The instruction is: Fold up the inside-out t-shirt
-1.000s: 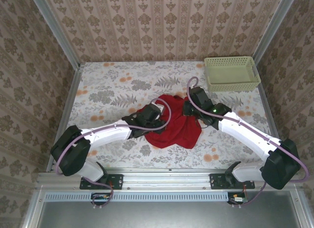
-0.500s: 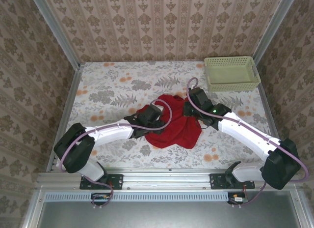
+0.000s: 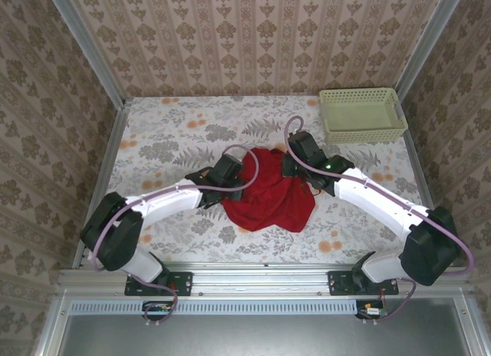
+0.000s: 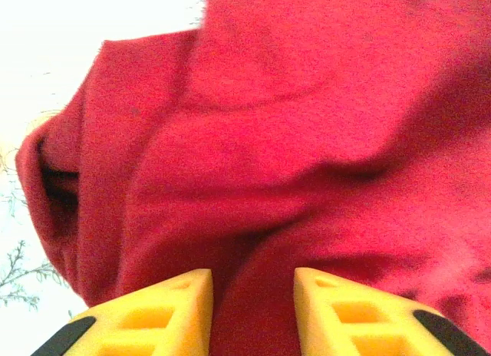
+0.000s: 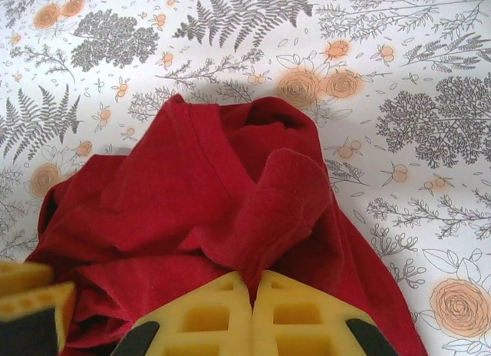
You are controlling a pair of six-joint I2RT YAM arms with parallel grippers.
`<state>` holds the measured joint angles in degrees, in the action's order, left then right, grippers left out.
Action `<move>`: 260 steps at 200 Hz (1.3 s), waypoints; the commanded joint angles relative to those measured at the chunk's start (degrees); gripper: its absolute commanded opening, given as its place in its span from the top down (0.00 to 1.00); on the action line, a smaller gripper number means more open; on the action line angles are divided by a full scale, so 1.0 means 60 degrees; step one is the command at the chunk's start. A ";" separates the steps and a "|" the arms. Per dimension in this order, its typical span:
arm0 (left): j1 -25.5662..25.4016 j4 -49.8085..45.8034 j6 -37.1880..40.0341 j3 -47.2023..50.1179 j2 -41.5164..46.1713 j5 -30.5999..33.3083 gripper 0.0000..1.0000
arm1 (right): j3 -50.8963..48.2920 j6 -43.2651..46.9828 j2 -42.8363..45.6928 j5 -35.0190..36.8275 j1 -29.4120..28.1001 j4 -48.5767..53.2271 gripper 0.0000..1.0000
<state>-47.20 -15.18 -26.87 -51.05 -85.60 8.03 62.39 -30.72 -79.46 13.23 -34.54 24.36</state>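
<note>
The inside-out t-shirt [image 3: 268, 199] is a crumpled red heap on the floral table, between my two arms. My right gripper [image 3: 295, 163] sits at the heap's far right edge. In the right wrist view it [image 5: 253, 283] is shut on a raised fold of the t-shirt [image 5: 176, 187], which stands up from between the yellow fingertips. My left gripper [image 3: 229, 172] is at the heap's far left edge. In the left wrist view its jaws [image 4: 253, 295] stand apart, with the red cloth [image 4: 307, 103] lying close in front of them and across the gap, not pinched.
A pale green basket [image 3: 360, 114] stands at the back right of the table [image 3: 169, 141]. Patterned walls and metal rails close in the left, right and far sides. The left gripper's yellow finger [image 5: 27, 302] shows at the lower left of the right wrist view.
My left gripper has moved back and to the left, from over the shirt's left part to its far left edge. The right gripper has shifted slightly back, still holding its fold.
</note>
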 commanded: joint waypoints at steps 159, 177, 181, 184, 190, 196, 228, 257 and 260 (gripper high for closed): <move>-0.1099 -0.1330 -0.0124 -0.1746 -0.1987 0.0727 0.65 | 0.0186 0.0074 -0.0174 -0.0026 -0.0018 -0.0069 1.00; -0.1107 -0.1323 -0.0106 -0.1790 -0.2109 0.0718 0.72 | 0.0159 0.0081 -0.0188 -0.0027 -0.0014 -0.0059 1.00; -0.1104 -0.1316 -0.0106 -0.1781 -0.2110 0.0726 0.73 | 0.0158 0.0077 -0.0174 -0.0025 -0.0014 -0.0061 1.00; -0.1106 -0.1309 -0.0112 -0.1776 -0.2123 0.0730 0.75 | 0.0150 0.0079 -0.0174 -0.0031 -0.0014 -0.0050 1.00; -0.1102 -0.1309 -0.0114 -0.1785 -0.2132 0.0752 0.77 | 0.0149 0.0077 -0.0167 -0.0028 -0.0014 -0.0053 1.00; -0.1105 -0.1329 -0.0114 -0.1784 -0.2125 0.0798 0.79 | 0.0130 0.0081 -0.0162 -0.0026 -0.0018 -0.0057 1.00; -0.1190 -0.1591 0.0000 -0.1928 -0.1947 0.1316 0.91 | 0.0064 0.0110 -0.0120 0.0026 -0.0014 -0.0059 1.00; -0.1451 -0.2062 0.0210 -0.2304 -0.1446 0.1723 1.00 | 0.0069 0.0091 -0.0167 0.0352 -0.0005 0.0092 1.00; -0.1481 -0.2113 0.0223 -0.2354 -0.1370 0.1725 1.00 | 0.0074 0.0082 -0.0185 0.0405 0.0000 0.0127 1.00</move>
<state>-54.70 -24.08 -26.94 -62.00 -97.80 14.94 63.46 -30.37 -81.71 13.17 -34.54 24.16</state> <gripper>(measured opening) 0.058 0.065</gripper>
